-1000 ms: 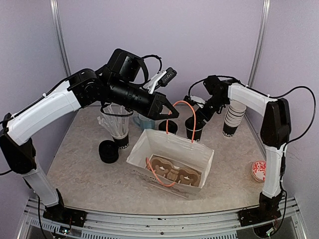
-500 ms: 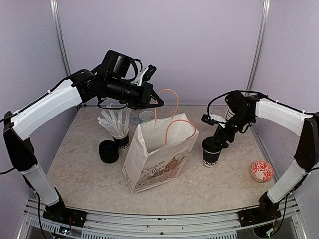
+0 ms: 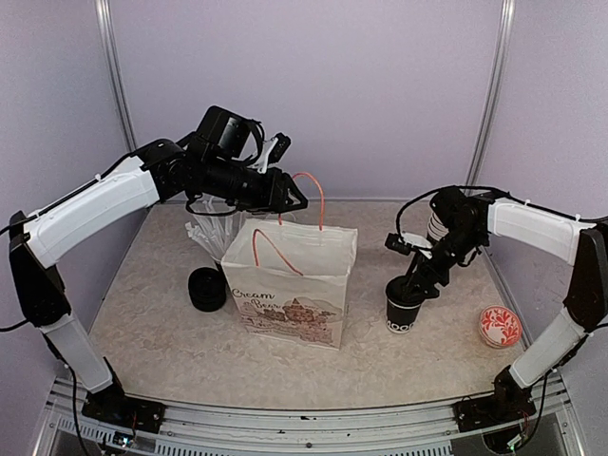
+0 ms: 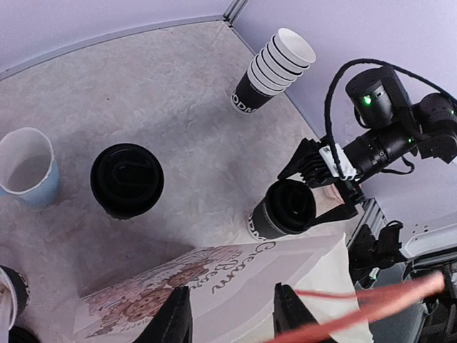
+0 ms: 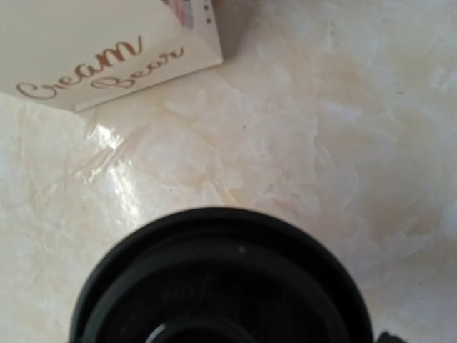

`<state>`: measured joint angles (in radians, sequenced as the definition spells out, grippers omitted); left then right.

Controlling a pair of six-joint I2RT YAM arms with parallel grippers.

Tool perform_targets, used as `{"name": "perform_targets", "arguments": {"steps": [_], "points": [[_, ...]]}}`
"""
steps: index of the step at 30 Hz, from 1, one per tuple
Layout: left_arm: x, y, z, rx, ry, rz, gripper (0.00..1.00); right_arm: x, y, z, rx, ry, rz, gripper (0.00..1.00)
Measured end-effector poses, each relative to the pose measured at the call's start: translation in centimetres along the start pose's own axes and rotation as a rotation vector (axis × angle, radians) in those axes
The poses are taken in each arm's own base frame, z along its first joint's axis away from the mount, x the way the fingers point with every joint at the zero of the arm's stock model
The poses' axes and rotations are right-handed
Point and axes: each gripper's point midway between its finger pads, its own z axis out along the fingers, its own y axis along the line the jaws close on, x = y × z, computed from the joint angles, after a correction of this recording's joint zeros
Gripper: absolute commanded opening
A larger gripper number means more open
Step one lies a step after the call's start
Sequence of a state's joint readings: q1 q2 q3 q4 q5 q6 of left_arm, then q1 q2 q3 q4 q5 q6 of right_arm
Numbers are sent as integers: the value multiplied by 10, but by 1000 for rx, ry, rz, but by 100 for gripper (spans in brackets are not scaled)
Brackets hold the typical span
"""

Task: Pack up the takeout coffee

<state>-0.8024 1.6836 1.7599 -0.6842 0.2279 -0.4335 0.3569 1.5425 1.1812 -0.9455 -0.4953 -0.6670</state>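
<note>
The right gripper (image 3: pixel 415 280) is opening around the lid end of a lidded cup (image 3: pixel 402 313), a finger being seen on either side of it in the left wrist view. The cup is upright directly beneath the gripper; whether its base touches the table cannot be told. To that gripper's left, near but apart from the cup, a white paper bag (image 3: pixel 290 294) is stood open. Its orange handle (image 3: pixel 318 195) is drawn up to the left gripper (image 3: pixel 290 198), whose fingers (image 4: pixel 178 318) are seen spread apart (how the handle is caught cannot be told). Below the left gripper, beyond the bag, the other lidded cup (image 4: pixel 127 179) is stood on the table, near a light blue mug (image 4: pixel 28 168).
</note>
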Motion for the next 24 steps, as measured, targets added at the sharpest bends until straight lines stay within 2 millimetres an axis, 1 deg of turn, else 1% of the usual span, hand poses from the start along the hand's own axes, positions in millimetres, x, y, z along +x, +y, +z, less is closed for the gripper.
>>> {"name": "perform_targets", "arguments": {"steps": [1, 2, 5, 11, 13, 14, 15, 16, 20, 21, 23, 24], "points": [[1, 1, -1, -7, -1, 9, 46, 1, 0, 0, -1, 4, -1, 97], [1, 2, -2, -13, -3, 16, 47, 2, 1, -1, -2, 8, -3, 99], [2, 4, -6, -22, -8, 51, 51, 0, 2, -6, -1, 15, -11, 100], [5, 0, -20, -17, -22, 133, 54, -23, -3, -29, 38, -21, -46, 100], [3, -1, -28, -18, -38, 163, 57, -30, -4, -37, 55, -33, -57, 100], [2, -2, -32, -21, -48, 182, 62, -33, -5, -41, 67, -38, -63, 99], [0, -3, -36, -25, -60, 200, 86, -36, -6, -46, 83, -45, -71, 100], [-3, -3, -41, -31, -74, 220, 97, -39, -8, -51, 104, -51, -79, 100], [-15, 2, -60, -92, -144, 272, 99, -53, -22, -72, 234, -95, -113, 99], [-21, 9, -72, -139, -184, 279, 99, -62, -28, -86, 319, -143, -138, 95], [-31, 14, -80, -178, -234, 285, 99, -66, -28, -89, 331, -165, -168, 75], [-37, 17, -84, -194, -262, 295, 99, -67, -27, -87, 322, -164, -186, 69]]}}
